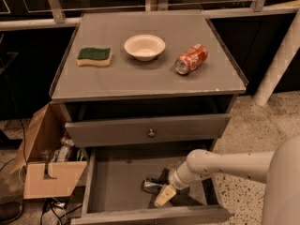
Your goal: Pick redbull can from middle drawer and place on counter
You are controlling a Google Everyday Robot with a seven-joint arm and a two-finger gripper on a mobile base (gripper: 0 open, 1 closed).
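Note:
The redbull can (151, 186), small and silvery with dark markings, lies on its side on the floor of the open middle drawer (117, 186), right of centre. My gripper (160, 192) reaches down into the drawer from the right on a pale arm and sits right against the can's right end. Whether it holds the can I cannot tell. The counter (140, 76) is the grey cabinet top above.
On the counter are a green-and-yellow sponge (94, 56), a white bowl (144, 47) and an orange-red soda can (190, 58) lying on its side. A shut drawer with a round knob (151, 133) sits above the open one. A cardboard box (44, 165) stands at the left.

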